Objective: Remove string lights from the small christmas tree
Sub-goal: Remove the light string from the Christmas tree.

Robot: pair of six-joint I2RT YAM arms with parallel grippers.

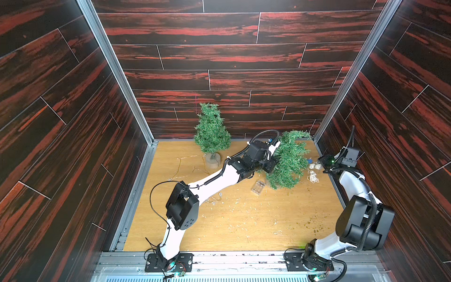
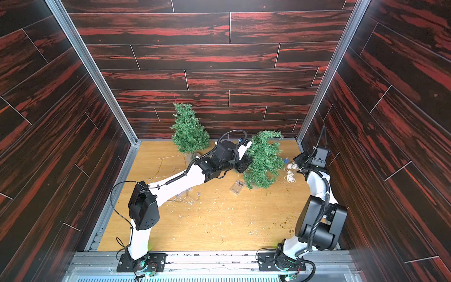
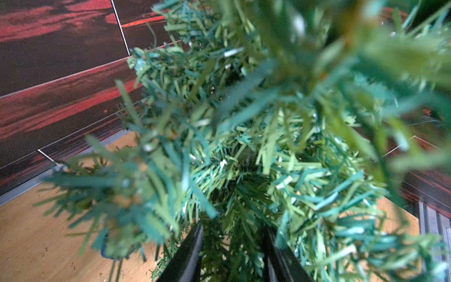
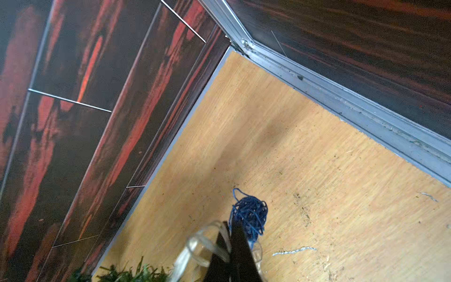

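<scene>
Left pincer [image 3: 234,229] being buried in the tilted tree [image 1: 289,161]; right pincer [image 4: 230,225] being held closed beside the blue ball [image 4: 249,214].

The left jaws are being shown apart with green branches between them. Whether anything is being squeezed cannot be told, because the trunk is being hidden by needles and the fingers are being cut off by the picture's edge. The right fingers are being pressed together. Pale loops of the string lights [image 4: 202,244] are being blurred around them, so a pinch on the wire cannot be confirmed. The white woven balls [image 1: 314,167] are being crowded between the tree and the right edge of the table [image 1: 244,224]. A clear battery box [image 1: 258,187] is lying near the tree's lower end. A second thin strand [image 1: 179,167] is being partly hidden under the left arm [image 1: 219,178], beside the upright tree [image 1: 212,131]. Only scattered crumbs are being carried by the wide front part.
</scene>
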